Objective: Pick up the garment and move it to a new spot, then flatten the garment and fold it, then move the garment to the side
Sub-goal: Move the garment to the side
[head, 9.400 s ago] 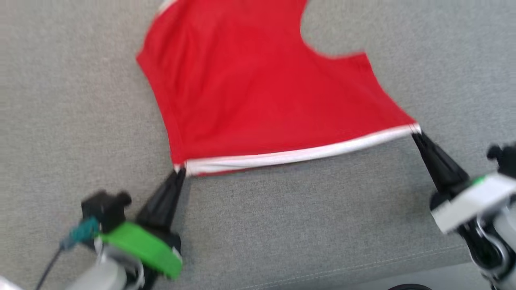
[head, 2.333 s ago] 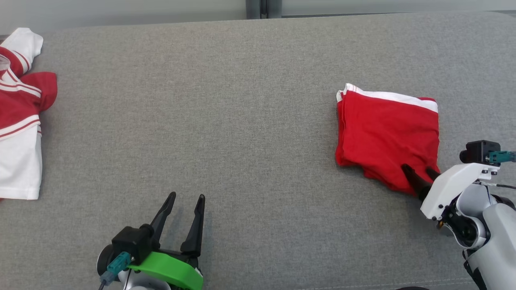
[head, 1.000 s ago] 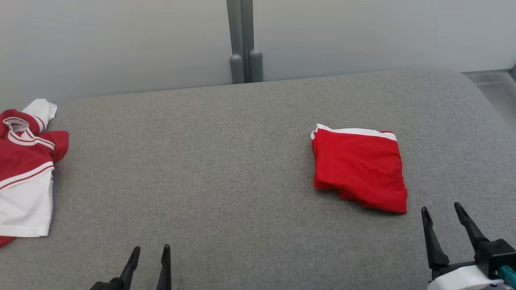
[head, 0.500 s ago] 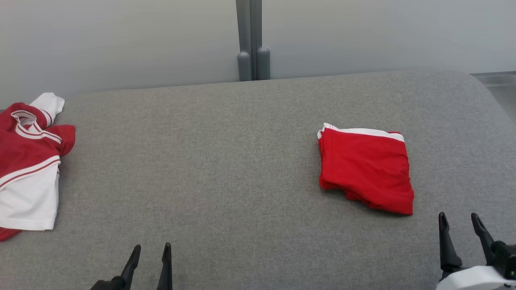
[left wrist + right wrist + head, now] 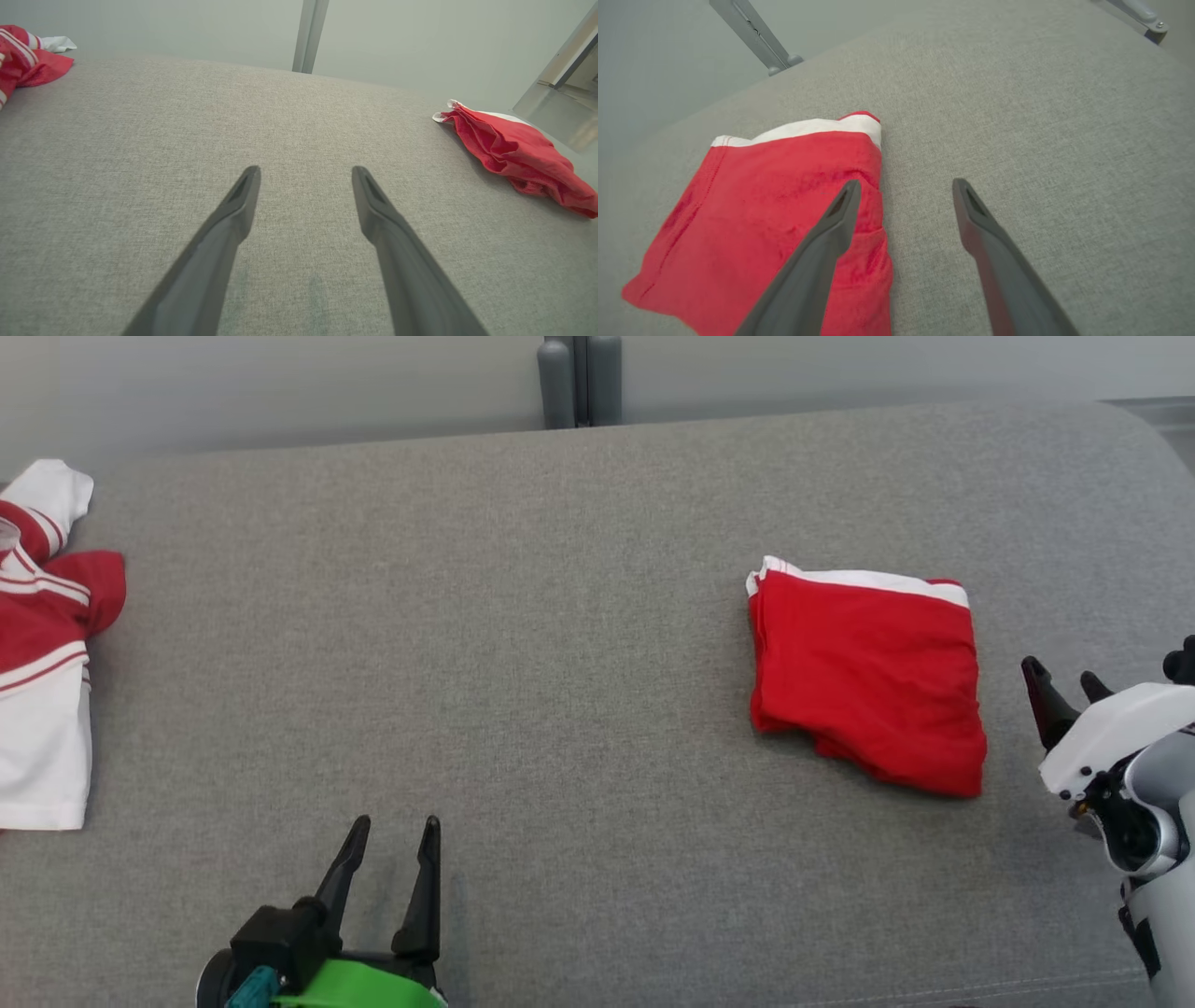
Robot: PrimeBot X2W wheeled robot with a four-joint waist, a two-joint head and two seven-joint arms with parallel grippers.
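The garment [image 5: 868,677] is red with a white hem, folded into a rough square and lying flat on the grey cushion at the right. In the right wrist view the garment [image 5: 761,219] lies left of the fingers, and in the left wrist view the garment [image 5: 514,156] is far to the right. My right gripper [image 5: 1064,677] stands open just right of its right edge, holding nothing; the right gripper [image 5: 903,186] has both fingers over bare cushion. My left gripper [image 5: 392,831] is open and empty near the front, far left of the garment; the left gripper [image 5: 306,172] hovers over bare cushion.
A second red-and-white shirt [image 5: 42,644] lies crumpled at the cushion's far left edge. The grey cushion [image 5: 467,616] ends at a pale wall behind, with a grey post [image 5: 579,378]. Its rounded right end lies beyond my right arm.
The head camera has tilted down, so the cushion sits higher in the picture. My right gripper has moved beside the garment's right edge. The garment itself lies as before.
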